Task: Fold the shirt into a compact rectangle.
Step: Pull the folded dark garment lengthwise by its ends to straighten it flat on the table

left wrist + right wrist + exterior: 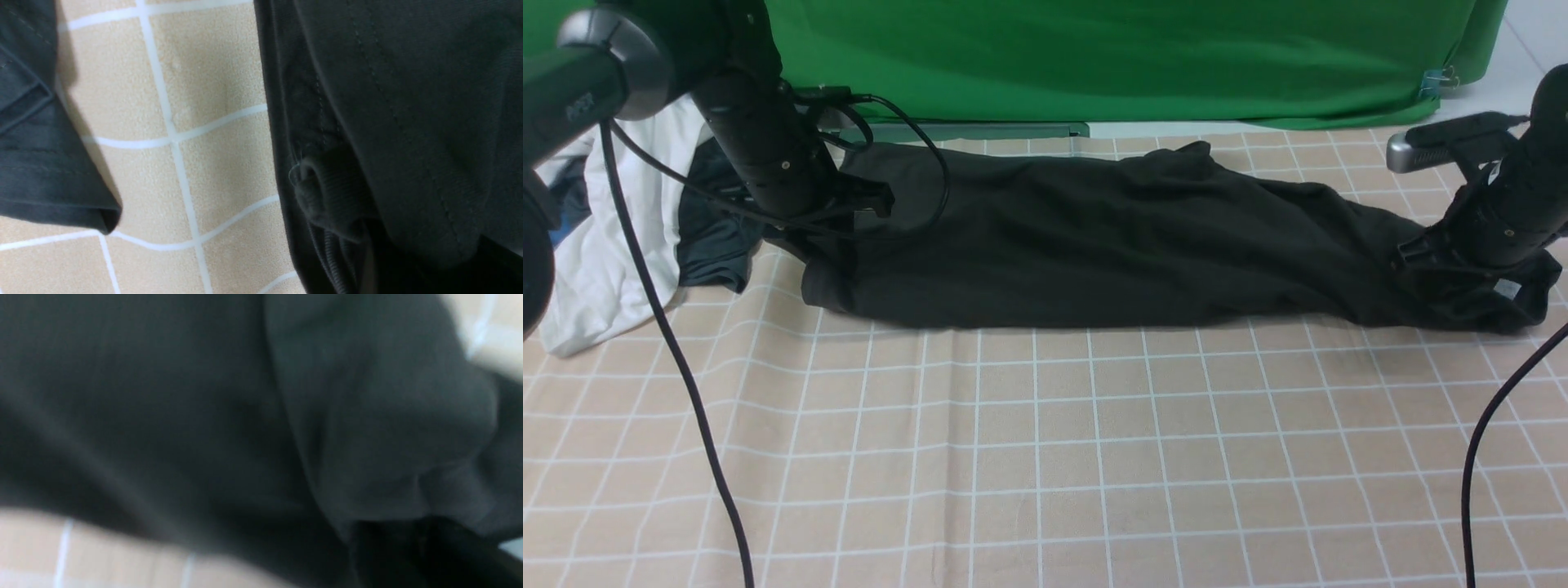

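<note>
The black shirt (1094, 245) lies in a long folded band across the far part of the checked cloth, pulled out between my two arms. Its white neck label (1508, 287) shows at the right end; the chest logo is hidden. My left gripper (849, 204) is shut on the shirt's left end, where the left wrist view shows hem stitching and a ribbed roll of shirt fabric (331, 196) gathered into the jaws. My right gripper (1417, 253) is closing on the right end, and blurred black shirt cloth (245, 416) fills the right wrist view.
A white garment (596, 245) and a smaller dark teal garment (711, 245) are piled at the far left; a corner of that dark garment (41, 163) shows by my left wrist. A green backdrop (1094, 49) closes the rear. Black cables (686, 392) hang over the checked cloth (1045, 457).
</note>
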